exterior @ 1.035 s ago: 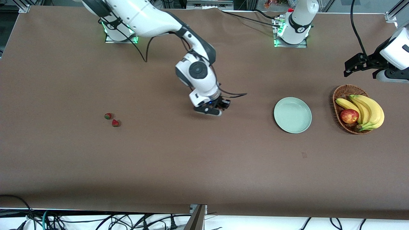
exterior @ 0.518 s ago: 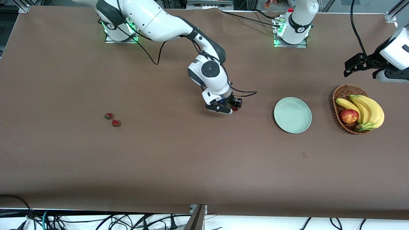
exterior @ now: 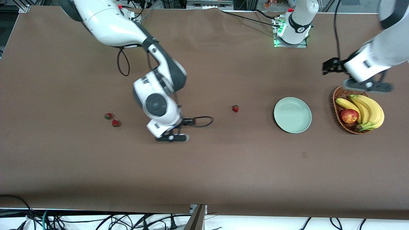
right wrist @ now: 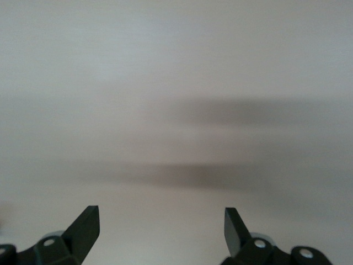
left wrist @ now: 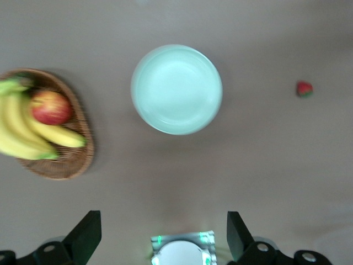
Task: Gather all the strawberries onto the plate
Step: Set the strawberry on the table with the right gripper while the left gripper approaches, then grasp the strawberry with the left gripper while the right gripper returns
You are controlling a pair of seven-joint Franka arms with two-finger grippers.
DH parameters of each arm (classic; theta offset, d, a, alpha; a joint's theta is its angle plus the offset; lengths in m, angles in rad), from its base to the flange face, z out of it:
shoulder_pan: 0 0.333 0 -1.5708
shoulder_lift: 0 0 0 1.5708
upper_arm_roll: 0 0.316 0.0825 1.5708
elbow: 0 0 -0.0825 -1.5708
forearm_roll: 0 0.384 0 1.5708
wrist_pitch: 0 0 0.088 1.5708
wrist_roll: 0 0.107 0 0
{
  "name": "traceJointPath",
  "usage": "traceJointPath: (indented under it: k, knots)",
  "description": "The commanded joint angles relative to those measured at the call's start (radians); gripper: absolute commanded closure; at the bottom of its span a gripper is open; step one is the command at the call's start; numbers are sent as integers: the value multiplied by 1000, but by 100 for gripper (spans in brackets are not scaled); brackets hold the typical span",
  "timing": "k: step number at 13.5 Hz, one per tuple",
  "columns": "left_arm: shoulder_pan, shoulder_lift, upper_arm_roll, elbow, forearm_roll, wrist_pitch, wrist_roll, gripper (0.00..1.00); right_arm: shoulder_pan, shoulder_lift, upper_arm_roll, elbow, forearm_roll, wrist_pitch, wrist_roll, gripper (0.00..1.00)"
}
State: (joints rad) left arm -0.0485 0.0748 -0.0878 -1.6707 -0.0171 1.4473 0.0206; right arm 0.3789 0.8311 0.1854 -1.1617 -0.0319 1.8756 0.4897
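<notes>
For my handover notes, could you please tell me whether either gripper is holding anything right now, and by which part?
Nothing is held. The right gripper and the left gripper both have open, empty jaws; all three strawberries lie on the table.

Smooth mint plate (exterior: 292,115) — woven wicker basket (exterior: 341,94) — matt brown table (exterior: 223,166)

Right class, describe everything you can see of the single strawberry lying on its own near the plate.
The lone strawberry is a tiny red berry with a bit of green at one end. It rests on the brown table, apart from the pale green plate, toward the right arm's end from it. Nothing touches it; neither gripper is at it.
</notes>
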Motion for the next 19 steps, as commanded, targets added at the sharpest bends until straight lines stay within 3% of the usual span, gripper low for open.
traceJointPath:
  k: [1,4,6,11,14,19]
  knots:
    - [-7,146,-56,9,-62,101,-75,0,-112,-9,6,-26,-9,-120,-214,0]
    - [-11,274,-150,9,-63,289,-288,0,-126,-59,-136,-151,-17,-75,-412,0]
    - [-17,363,-219,8,-50,420,-486,0,-135,-108,-190,-278,-10,27,-511,0]
    - [-155,494,-219,-55,3,718,-763,0,-147,-248,-241,-626,-10,342,-566,0]
    - [-198,493,-224,-182,34,881,-832,0,-182,-254,-264,-671,-5,390,-660,0]
    - [-241,520,-221,-196,118,889,-840,0,-199,-260,-262,-753,13,497,-669,2]
